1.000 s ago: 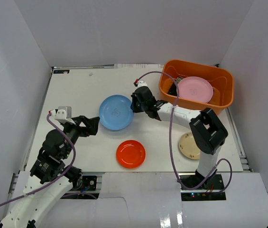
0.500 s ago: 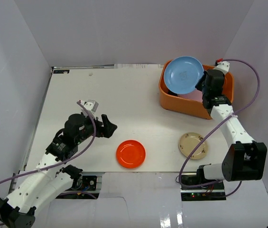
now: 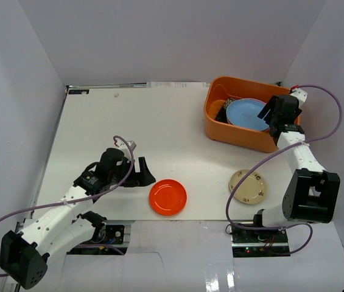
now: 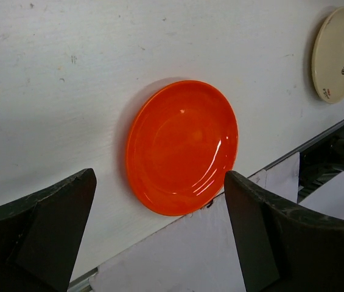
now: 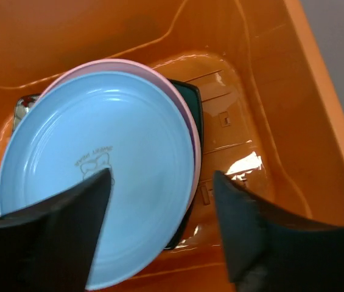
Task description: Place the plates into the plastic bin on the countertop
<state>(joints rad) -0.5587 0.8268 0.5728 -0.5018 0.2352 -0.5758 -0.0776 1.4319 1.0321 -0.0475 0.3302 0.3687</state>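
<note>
We note the right end effector (image 3: pixel 268 113) released, jaws spread and empty, over the plastic bin (image 3: pixel 245 137). The light blue plate (image 3: pixel 245 114) lies inside the bin, stacked on the pink plate (image 5: pixel 187 115). Left end effector (image 3: pixel 145 177) likewise released, low over the worktop (image 3: pixel 129 115), just beside the red-orange plate (image 3: pixel 167 197). The small beige plate (image 3: pixel 248 186) sits on the worktop near the right arm's base.

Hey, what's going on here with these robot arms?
They are clearing plates into the orange plastic bin. The right gripper hangs open over the round light blue plate, which lies in the bin on a pink plate. The left gripper, open, points at the round red-orange plate on the white countertop. A small beige plate waits there.
</note>
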